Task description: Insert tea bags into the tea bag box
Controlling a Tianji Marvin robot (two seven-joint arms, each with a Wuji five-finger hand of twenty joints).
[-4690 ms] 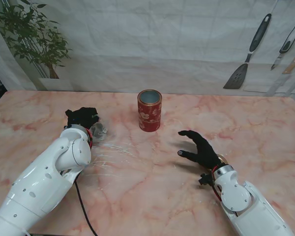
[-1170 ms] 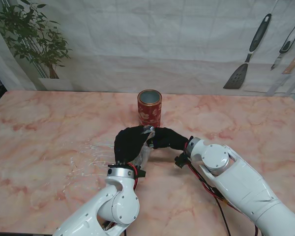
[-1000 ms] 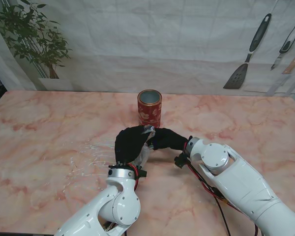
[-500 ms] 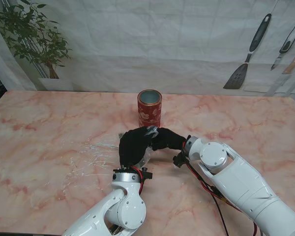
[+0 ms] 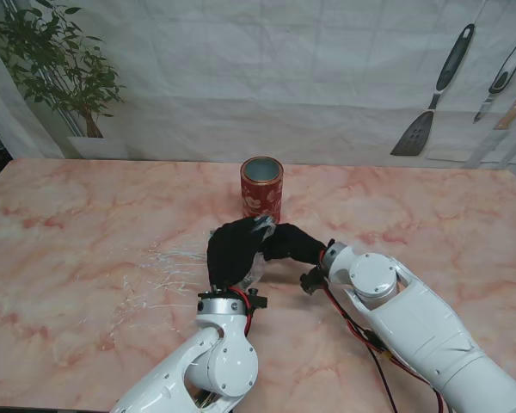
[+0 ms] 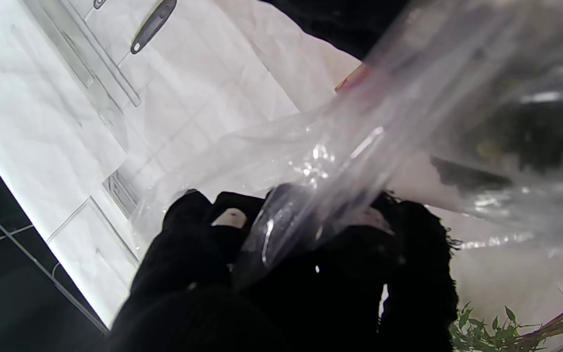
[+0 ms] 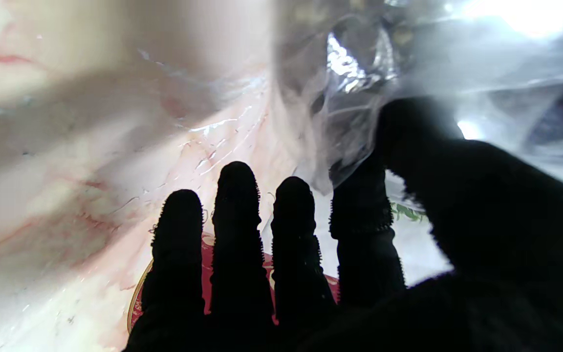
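Both black-gloved hands meet just in front of the red tea bag box, which stands upright and open on the marble tabletop. The left hand has its fingers closed around a clear plastic tea bag pouch. The right hand pinches the pouch's upper edge between thumb and forefinger, its other 3 fingers extended.

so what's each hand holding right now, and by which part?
Left hand grips the clear plastic tea bag pouch around one gathered end. Right hand pinches the pouch's edge between thumb and index finger. Which end cannot be told.
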